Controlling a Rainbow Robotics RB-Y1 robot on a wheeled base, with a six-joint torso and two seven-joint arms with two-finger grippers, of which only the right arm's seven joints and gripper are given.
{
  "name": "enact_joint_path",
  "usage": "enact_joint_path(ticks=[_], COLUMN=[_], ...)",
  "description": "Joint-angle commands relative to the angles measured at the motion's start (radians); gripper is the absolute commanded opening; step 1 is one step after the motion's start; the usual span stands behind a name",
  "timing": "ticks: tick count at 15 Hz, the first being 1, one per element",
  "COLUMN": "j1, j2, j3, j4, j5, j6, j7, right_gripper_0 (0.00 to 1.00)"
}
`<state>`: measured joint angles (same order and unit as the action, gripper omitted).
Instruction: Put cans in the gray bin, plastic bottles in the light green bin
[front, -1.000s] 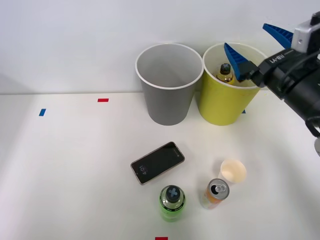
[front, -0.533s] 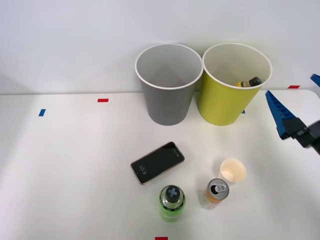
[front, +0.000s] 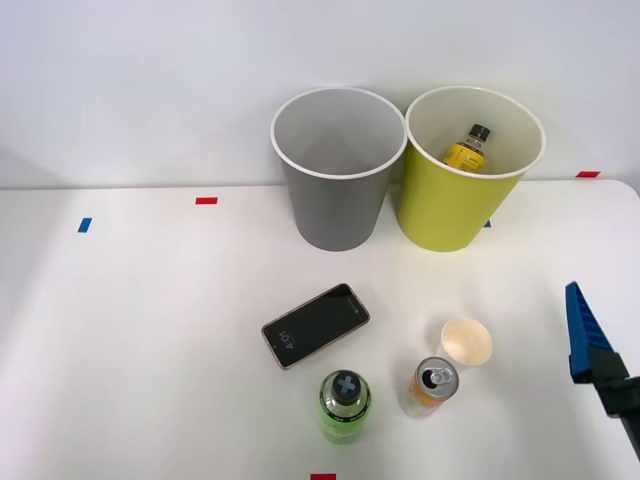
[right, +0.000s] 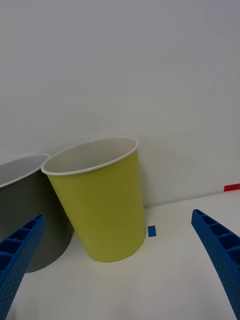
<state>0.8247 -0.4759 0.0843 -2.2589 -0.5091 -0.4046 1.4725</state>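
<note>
The yellow bottle (front: 468, 148) leans inside the light green bin (front: 445, 210), its dark cap up. To the left of that bin stands the gray bin (front: 335, 200), nothing showing inside. A bright green bottle (front: 345, 405) stands upright near the table's front edge, and the orange can (front: 432, 387) stands just right of it. One blue finger (front: 583, 338) of my right gripper shows at the right edge, well away from all of them. In the right wrist view the gripper (right: 118, 215) is open and holds nothing, facing the light green bin (right: 100, 210) and the gray bin (right: 30, 225).
A small paper cup (front: 466, 343) stands just behind the can. A dark phone (front: 316, 325) lies flat in the middle of the table. Red and blue tape marks (front: 206, 200) dot the white table. A white wall rises right behind the bins.
My right gripper has drawn back from above the light green bin, down to the table's right edge. The yellow bottle it let go of now rests inside that bin.
</note>
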Motion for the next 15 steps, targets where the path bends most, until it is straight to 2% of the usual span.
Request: enact_joint_path(ticks=[1, 7, 10, 12, 15], j1=[-0.048, -0.012, -0.018, -0.042, -0.124], j2=[0.048, 0.233, 0.281, 0.329, 0.362], j3=[0.078, 0.068, 0.078, 0.069, 0.057], j4=[0.193, 0.308, 0.322, 0.355, 0.527], j5=[0.07, 0.271, 0.297, 0.363, 0.451], j6=[-0.151, -0.166, -0.166, -0.18, -0.324], j7=[-0.006, -0.018, -0.028, -0.04, -0.06], right_gripper_0=[1.0, 1.0, 1.0, 1.0, 1.0])
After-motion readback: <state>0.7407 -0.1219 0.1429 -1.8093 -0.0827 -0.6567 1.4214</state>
